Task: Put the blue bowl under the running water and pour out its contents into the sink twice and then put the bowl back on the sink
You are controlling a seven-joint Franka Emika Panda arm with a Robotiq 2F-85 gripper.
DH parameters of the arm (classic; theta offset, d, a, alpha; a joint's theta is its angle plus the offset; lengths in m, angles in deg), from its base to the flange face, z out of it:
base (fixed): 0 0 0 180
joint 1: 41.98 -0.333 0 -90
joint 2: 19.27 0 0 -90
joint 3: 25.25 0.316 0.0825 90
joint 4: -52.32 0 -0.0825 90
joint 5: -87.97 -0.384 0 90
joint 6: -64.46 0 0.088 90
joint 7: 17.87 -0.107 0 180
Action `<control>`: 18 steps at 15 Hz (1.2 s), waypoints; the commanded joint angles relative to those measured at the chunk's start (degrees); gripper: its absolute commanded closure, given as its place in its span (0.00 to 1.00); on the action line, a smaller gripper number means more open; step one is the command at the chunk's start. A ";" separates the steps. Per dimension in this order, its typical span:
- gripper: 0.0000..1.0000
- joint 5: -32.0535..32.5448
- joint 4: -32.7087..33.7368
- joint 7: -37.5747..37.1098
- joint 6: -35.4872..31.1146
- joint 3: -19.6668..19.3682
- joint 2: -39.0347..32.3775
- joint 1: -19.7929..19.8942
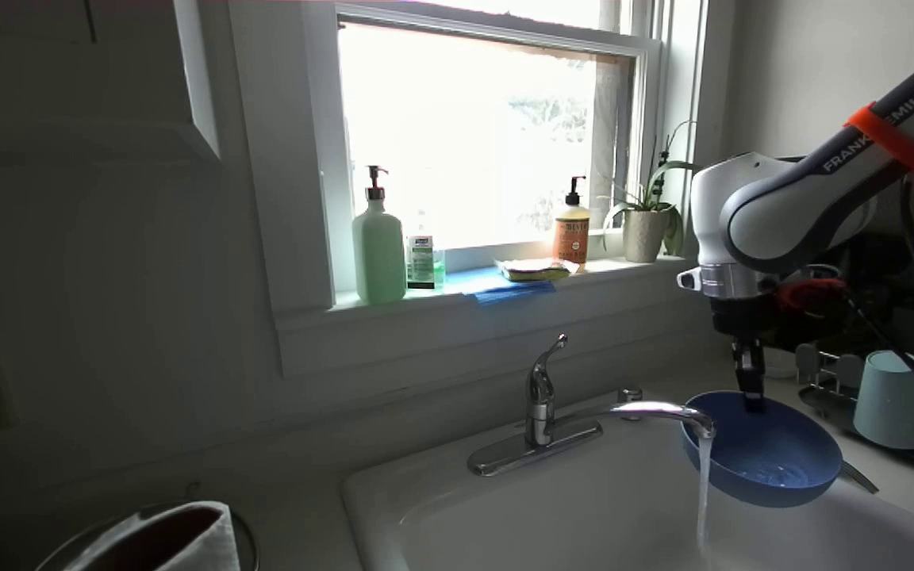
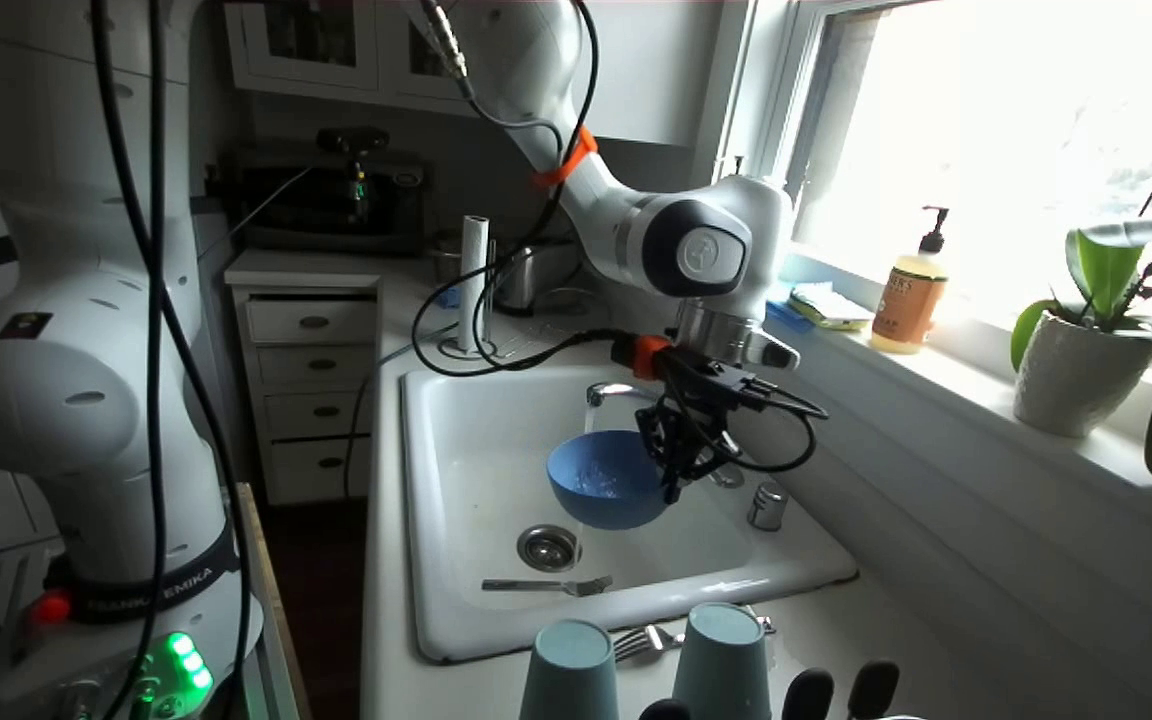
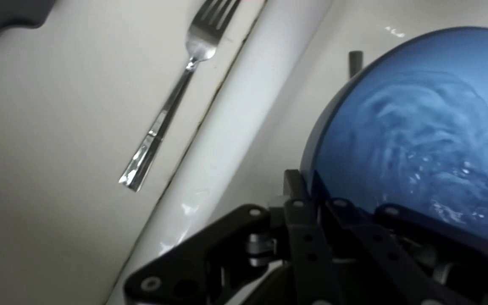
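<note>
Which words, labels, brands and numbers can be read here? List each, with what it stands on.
"FRANKA EMIKA": on the robot base, partly behind a black cable.
"FRANK… EMIKA": on the robot arm, partly covered by an orange band.
"PURELL", seemingly: on the small bottle.
"MEYER'S", seemingly: on the orange pump bottle.
Other print on both: too small or blurred to read.

Clearly a kitchen, judging by the white sink (image 2: 466, 460) set into a pale counter (image 3: 57, 148) and fitted with a chrome faucet (image 1: 540, 424). Has a window (image 1: 473, 135) above the sink, with pump bottles (image 1: 380, 254) and a potted plant (image 1: 643, 234) along the sill (image 2: 976, 380), plus a fork (image 2: 546, 586) in the sink and another fork (image 3: 163, 106) just beside it. Shows cups (image 2: 573, 665) and a paper-towel roll (image 2: 474, 285) near opposite ends of the sink, and, in an exterior view, drawers (image 2: 286, 325) and wall cabinets (image 2: 656, 70) beyond it.
</note>
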 commanded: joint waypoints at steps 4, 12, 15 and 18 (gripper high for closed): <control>0.99 20.61 -6.47 -10.43 -13.85 -1.07 5.20 -3.59; 0.99 54.89 -9.45 -32.62 -22.16 -0.66 9.58 -5.01; 0.99 67.81 -9.43 -42.66 -22.29 -0.02 11.32 -4.93; 0.99 80.83 -10.64 -53.18 -21.57 0.63 12.34 -4.82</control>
